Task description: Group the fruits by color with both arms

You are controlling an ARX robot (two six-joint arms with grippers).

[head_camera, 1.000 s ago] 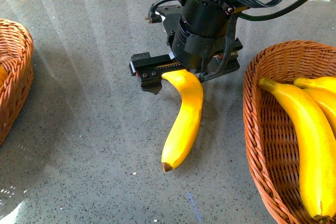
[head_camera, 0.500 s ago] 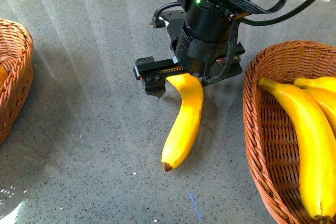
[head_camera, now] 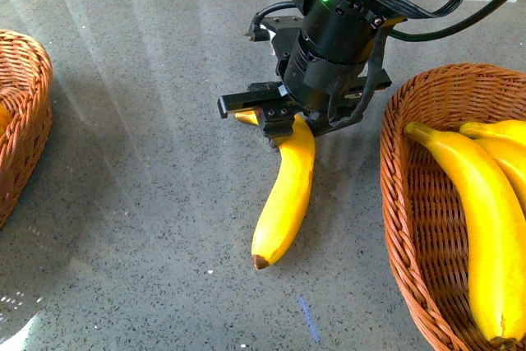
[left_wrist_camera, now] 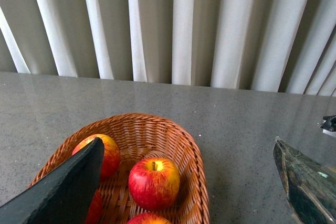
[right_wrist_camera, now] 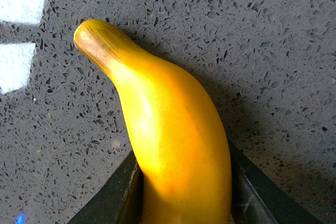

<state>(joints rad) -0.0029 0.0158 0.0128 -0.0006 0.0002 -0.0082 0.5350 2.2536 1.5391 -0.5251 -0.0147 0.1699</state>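
your right pincer (head_camera: 283, 125) has both jaws against the sides of the banana (head_camera: 285, 199) at its stem end, so count it as holding the fruit; whether the grip is firm i can't quite tell from the wrist view. the banana lies on the grey bench (head_camera: 148, 203), its long axis running from the pincer toward you, brown tip nearest the camera, curve bowing slightly right. it looks glossy, bright yellow, smooth like plastic. the target basket (head_camera: 403, 228) with three other bananas (head_camera: 477, 203) sits just to its right, so the right arm is clearly the nearer one. your left pincer (left_wrist_camera: 184, 182) hangs wide above the apple basket (left_wrist_camera: 194, 156), well apart, holding nothing.
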